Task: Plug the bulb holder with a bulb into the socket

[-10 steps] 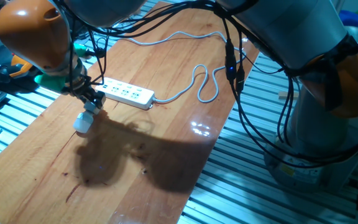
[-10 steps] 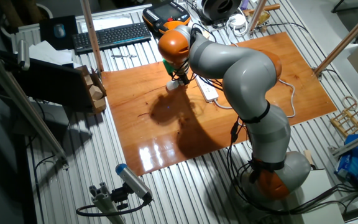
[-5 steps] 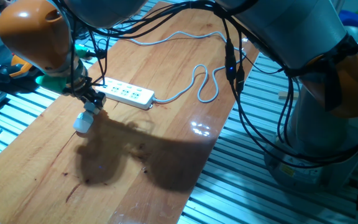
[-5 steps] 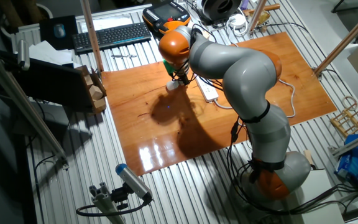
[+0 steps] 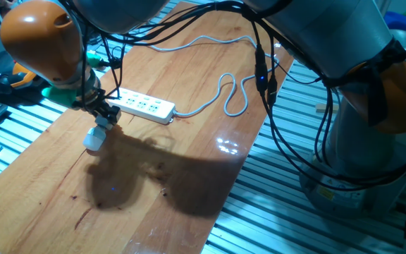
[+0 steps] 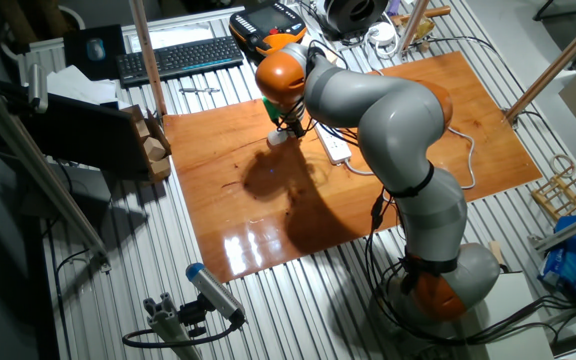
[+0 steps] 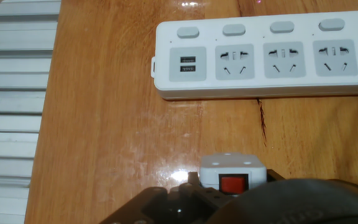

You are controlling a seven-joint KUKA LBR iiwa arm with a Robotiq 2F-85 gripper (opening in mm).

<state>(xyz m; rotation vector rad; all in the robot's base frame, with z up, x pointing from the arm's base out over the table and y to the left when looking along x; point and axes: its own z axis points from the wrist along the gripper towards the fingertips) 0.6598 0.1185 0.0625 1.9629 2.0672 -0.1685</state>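
Pincer [image 5: 103, 121] clamped on lamp holder [image 7: 233, 175], above table [image 5: 189, 162]; power strip [image 7: 266, 50] just beyond, apart; grey cord [image 5: 224, 99] looping alongside.

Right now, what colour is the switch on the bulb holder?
Red switch on the white bulb holder; clearest in the hand view.

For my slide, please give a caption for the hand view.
Gripper holds the bulb holder just short of the socket on the table.
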